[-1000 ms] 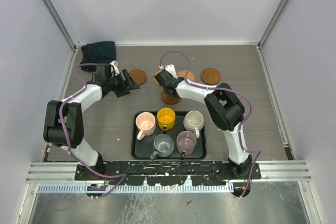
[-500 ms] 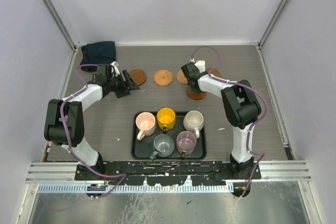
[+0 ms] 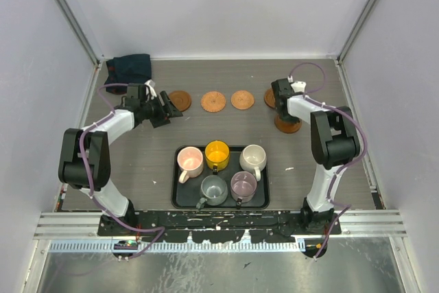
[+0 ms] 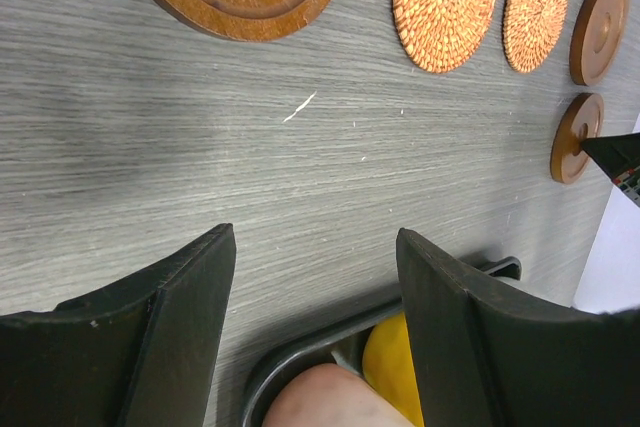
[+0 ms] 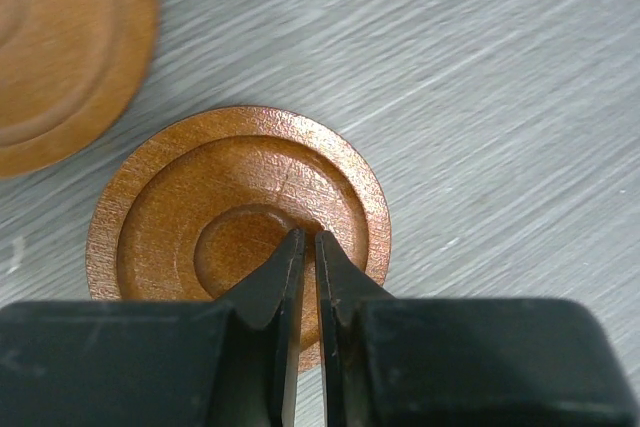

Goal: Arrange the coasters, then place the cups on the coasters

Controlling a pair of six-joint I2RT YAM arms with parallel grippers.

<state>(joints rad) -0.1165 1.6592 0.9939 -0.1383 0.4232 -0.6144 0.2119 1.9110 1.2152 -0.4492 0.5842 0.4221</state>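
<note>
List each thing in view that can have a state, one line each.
Near coaster, flat, bare, apart from the row.
Left gripper, jaws open, empty.
Right gripper, jaws shut, tips at the near coaster's centre.
Left wooden coaster, first woven coaster, second woven coaster, right wooden coaster, flat in a row, bare.
Pink cup, yellow cup, cream cup, grey cup, mauve cup, upright in tray.
Cloth, crumpled, far-left corner.

Left arm (image 3: 115, 123) and right arm (image 3: 306, 108): white link shells, black joint housings, looping mauve cables (image 3: 80, 147), black tapered fingers (image 4: 175, 337).

Cups (image 3: 217, 152) on tray (image 3: 180, 201), coasters (image 3: 213, 101) behind
</note>
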